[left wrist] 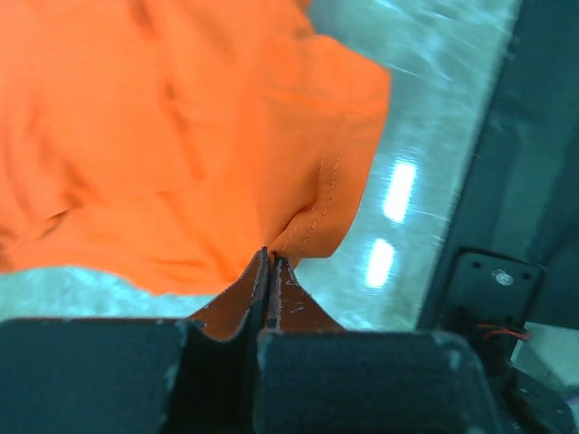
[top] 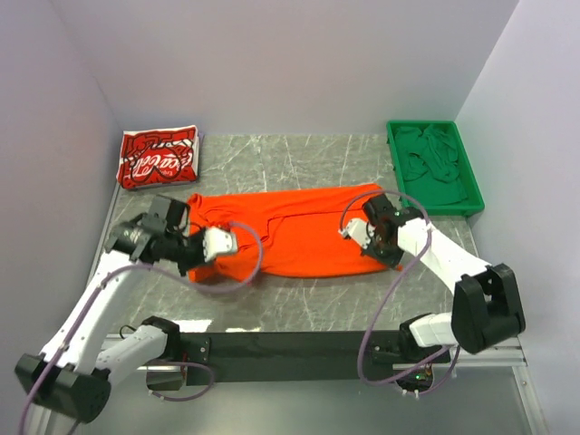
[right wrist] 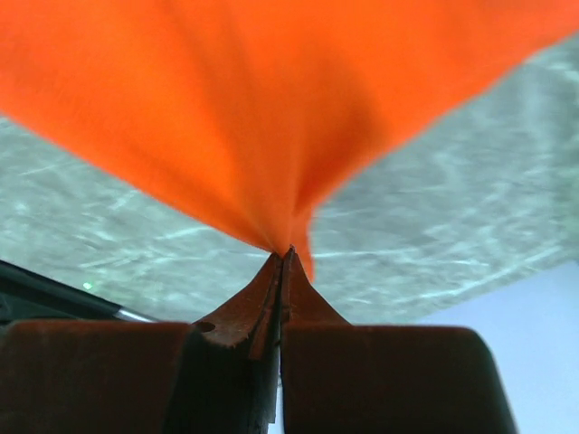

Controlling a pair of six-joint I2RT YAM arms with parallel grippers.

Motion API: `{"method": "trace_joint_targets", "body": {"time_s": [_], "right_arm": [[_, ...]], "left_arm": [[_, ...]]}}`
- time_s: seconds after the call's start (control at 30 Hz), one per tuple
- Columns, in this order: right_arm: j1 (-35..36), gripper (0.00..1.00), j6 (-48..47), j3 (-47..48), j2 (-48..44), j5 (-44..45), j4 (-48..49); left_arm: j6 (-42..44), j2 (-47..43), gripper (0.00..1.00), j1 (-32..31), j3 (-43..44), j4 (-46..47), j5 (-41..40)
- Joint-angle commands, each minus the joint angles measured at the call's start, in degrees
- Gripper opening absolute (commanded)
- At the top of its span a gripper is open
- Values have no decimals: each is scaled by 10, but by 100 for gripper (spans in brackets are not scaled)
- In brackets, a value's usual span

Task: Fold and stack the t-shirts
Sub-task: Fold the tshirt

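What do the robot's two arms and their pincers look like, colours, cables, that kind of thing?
The left arm and the right arm both have white tubular links joined by bulky black joint housings. A thin lilac-grey cable loops loosely along each. The left pincer and the right pincer have dark, blocky fingers tapering to thin tips, lightly scuffed on the left. No markings are legible.

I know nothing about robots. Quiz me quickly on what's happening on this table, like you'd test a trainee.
1. True or false: the red t-shirt lies folded at the far left corner of the table.
2. What are the left fingers and right fingers both pinching? A) orange t-shirt B) red t-shirt C) nothing
3. Fill in: the green tray sits at the far ___ corner.
Key: 1 true; 2 A; 3 right.
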Motion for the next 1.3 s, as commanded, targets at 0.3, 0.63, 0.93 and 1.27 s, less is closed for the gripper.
{"method": "trace_joint_targets", "body": {"time_s": [0.3, 0.63, 0.93, 1.27], "right_arm": [[-61, 0, -72, 271, 212, -20, -35], [-78, 0, -101, 444, 361, 3, -57], [-81, 0, -102, 484, 432, 23, -45], [-83, 8, -56, 548, 500, 80, -13]], "left_arm": [[16, 245, 1, 143, 137, 126, 31], [12, 380, 1, 155, 220, 179, 28], [6, 489, 1, 155, 284, 212, 13], [-63, 550, 21, 157, 313, 293, -38]]}}
